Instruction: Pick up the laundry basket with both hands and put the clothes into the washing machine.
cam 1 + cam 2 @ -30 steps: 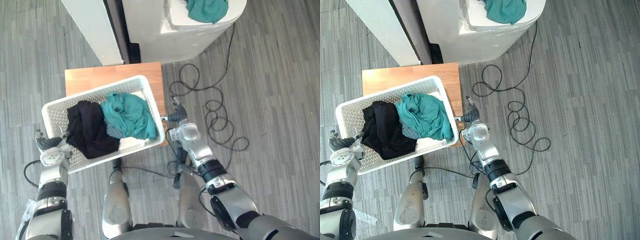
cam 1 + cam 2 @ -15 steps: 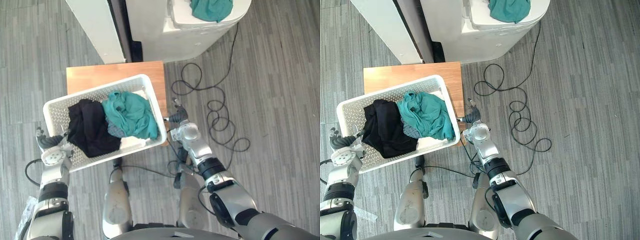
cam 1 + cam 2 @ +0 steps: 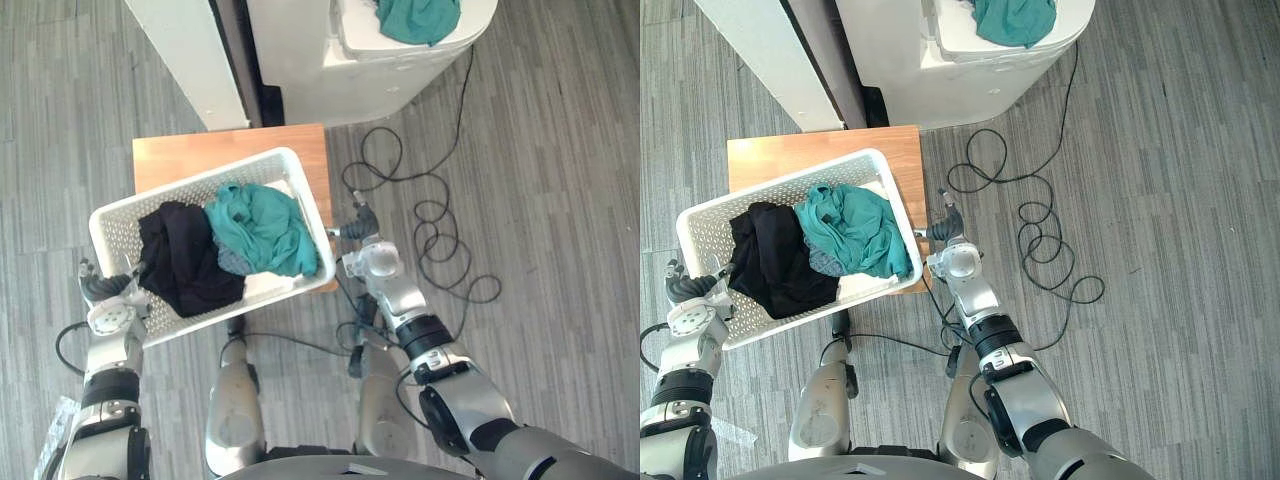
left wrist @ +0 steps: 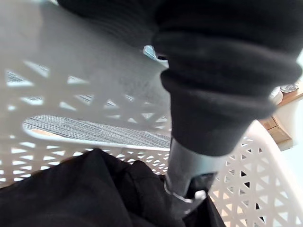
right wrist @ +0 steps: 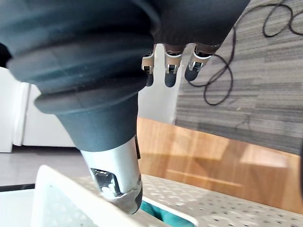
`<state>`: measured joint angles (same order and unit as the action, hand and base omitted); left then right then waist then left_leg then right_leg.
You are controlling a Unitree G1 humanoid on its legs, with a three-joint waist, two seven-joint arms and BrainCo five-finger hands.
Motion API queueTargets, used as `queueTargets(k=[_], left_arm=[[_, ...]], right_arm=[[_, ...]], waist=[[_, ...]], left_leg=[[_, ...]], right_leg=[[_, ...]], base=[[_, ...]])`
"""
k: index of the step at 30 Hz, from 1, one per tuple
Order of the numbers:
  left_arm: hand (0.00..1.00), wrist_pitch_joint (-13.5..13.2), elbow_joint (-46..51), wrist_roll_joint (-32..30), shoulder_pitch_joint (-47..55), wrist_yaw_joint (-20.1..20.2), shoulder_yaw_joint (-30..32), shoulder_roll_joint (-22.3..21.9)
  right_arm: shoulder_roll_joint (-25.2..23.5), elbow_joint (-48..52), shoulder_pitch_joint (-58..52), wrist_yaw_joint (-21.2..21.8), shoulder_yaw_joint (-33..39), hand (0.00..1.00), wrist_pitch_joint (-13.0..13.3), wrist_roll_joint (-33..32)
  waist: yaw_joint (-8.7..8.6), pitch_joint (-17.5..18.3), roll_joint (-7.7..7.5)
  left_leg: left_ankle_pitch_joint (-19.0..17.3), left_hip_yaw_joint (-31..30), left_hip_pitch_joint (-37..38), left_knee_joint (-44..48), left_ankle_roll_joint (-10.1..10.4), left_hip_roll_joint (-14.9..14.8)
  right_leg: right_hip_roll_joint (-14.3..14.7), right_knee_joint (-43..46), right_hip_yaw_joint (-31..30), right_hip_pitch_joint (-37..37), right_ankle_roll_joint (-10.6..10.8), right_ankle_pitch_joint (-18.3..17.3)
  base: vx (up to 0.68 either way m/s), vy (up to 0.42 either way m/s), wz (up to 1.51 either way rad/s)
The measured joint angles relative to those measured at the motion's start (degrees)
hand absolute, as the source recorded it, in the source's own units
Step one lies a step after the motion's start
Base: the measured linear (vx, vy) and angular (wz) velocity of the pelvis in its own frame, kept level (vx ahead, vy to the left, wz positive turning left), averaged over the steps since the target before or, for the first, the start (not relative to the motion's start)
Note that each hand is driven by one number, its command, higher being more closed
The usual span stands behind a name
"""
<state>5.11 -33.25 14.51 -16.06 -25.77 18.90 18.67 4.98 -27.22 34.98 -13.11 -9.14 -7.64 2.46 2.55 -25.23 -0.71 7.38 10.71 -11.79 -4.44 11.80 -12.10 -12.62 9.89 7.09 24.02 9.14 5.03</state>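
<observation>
A white laundry basket (image 3: 160,322) rests between my two hands, on a small wooden table (image 3: 220,155). It holds a black garment (image 3: 180,255) and a teal garment (image 3: 260,225). My left hand (image 3: 103,290) is open at the basket's near left end; in the left wrist view its thumb (image 4: 187,170) reaches over the perforated wall (image 4: 94,109) against the black cloth. My right hand (image 3: 360,232) is open at the right end, its thumb (image 5: 116,175) over the rim (image 5: 57,189) and its fingers (image 5: 166,66) outside. The white washing machine (image 3: 370,70) stands beyond the table.
Another teal garment (image 3: 418,18) lies on top of the washing machine. A tall white panel (image 3: 180,50) stands to the machine's left, with a dark gap between them. Grey plank floor (image 3: 560,150) surrounds the table.
The whole picture has shifted a little, so the camera moved. The basket stays between both hands on the table.
</observation>
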Motion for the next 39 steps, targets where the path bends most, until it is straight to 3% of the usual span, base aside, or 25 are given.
queueTargets(k=[11, 39], left_arm=[[0.0, 0.0, -0.1, 0.0, 0.7, -0.1, 0.1, -0.6], [0.0, -0.1, -0.2, 0.0, 2.2, -0.4, 0.0, -1.7]], right_arm=[[0.0, 7.0, -0.8, -4.7, 1.3, 0.0, 1.9, -6.5], [-1.3, 7.6, -4.3, -1.9, -4.3, 0.0, 2.4, -6.5]], waist=[[-0.48, 0.0, -0.05], [-0.92, 0.2, -0.35]], left_leg=[[0.0, 0.1, 0.4, 0.0, 0.0, 0.0], [0.0, -0.1, -0.1, 0.0, 0.0, -0.1]], right_leg=[[0.0, 0.0, -0.1, -0.2, 0.0, 0.0], [0.0, -0.1, 0.1, -0.2, 0.0, 0.0]], base=[[0.0, 0.0, 0.0], [0.0, 0.0, 0.0]])
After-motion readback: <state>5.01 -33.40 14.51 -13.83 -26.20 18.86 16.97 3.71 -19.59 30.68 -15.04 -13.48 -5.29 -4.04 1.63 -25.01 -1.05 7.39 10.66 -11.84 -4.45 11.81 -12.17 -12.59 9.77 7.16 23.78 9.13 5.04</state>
